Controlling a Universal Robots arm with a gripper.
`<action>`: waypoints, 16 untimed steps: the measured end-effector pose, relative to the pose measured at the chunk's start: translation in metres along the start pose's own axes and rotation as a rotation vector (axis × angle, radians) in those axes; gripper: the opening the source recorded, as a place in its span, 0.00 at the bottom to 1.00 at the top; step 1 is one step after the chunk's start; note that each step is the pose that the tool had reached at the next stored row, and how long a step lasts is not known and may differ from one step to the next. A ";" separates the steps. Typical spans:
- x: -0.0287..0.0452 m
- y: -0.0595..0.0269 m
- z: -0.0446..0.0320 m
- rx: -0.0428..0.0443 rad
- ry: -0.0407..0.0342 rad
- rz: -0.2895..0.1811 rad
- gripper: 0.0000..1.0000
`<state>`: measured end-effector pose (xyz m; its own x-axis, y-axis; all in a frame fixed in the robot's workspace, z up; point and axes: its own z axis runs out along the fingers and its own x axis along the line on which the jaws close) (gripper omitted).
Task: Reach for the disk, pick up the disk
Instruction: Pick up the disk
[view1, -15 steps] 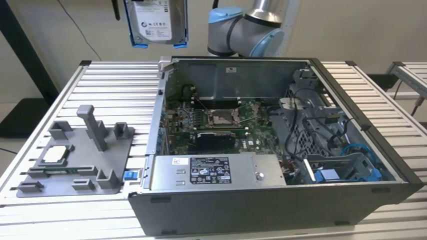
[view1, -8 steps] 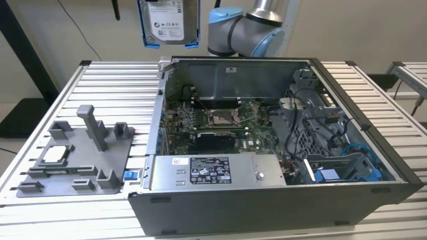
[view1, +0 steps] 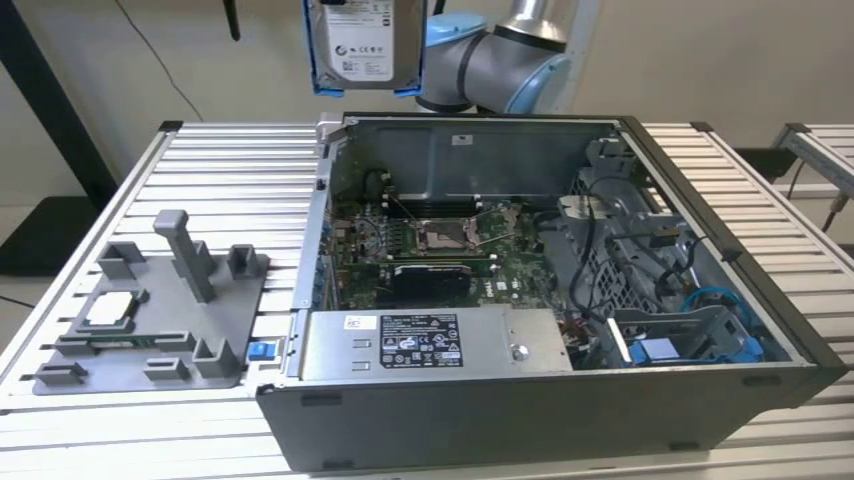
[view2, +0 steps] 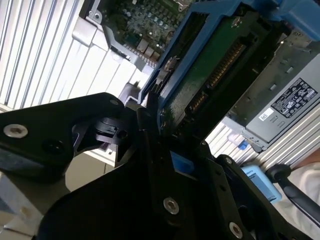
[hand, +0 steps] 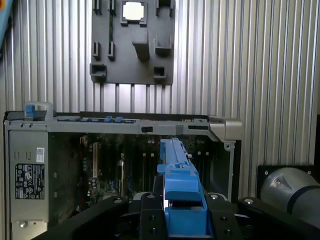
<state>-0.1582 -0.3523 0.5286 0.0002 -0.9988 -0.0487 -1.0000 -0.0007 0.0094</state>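
Note:
The disk (view1: 358, 45) hangs upright in the air above the back wall of the open computer case (view1: 467, 120), its white label facing the exterior camera and its blue frame along the edges. In the first wrist view the disk's blue frame (hand: 176, 180) runs edge-on out from between the black fingers of my gripper (hand: 182, 212). The second wrist view shows the disk's green circuit-board side (view2: 215, 70) with the gripper (view2: 155, 125) shut on its end.
The open case's front wall (view1: 534, 420) stands at the table's near edge, with a motherboard (view1: 427, 240), a grey power supply (view1: 427, 345) and a blue drive bay (view1: 694, 340) inside. A grey fixture plate (view1: 160, 320) holding a small white chip (view1: 110, 310) lies at the exterior view's left.

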 end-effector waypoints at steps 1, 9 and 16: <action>0.0000 -0.0038 0.0001 0.0000 0.0000 0.000 0.00; 0.0001 -0.0338 0.0009 0.0000 0.0000 0.000 0.00; 0.0001 -0.0602 0.0018 -0.0001 0.0000 0.000 0.00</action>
<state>-0.0980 -0.3523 0.5262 0.0002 -0.9988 -0.0487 -1.0000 -0.0007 0.0095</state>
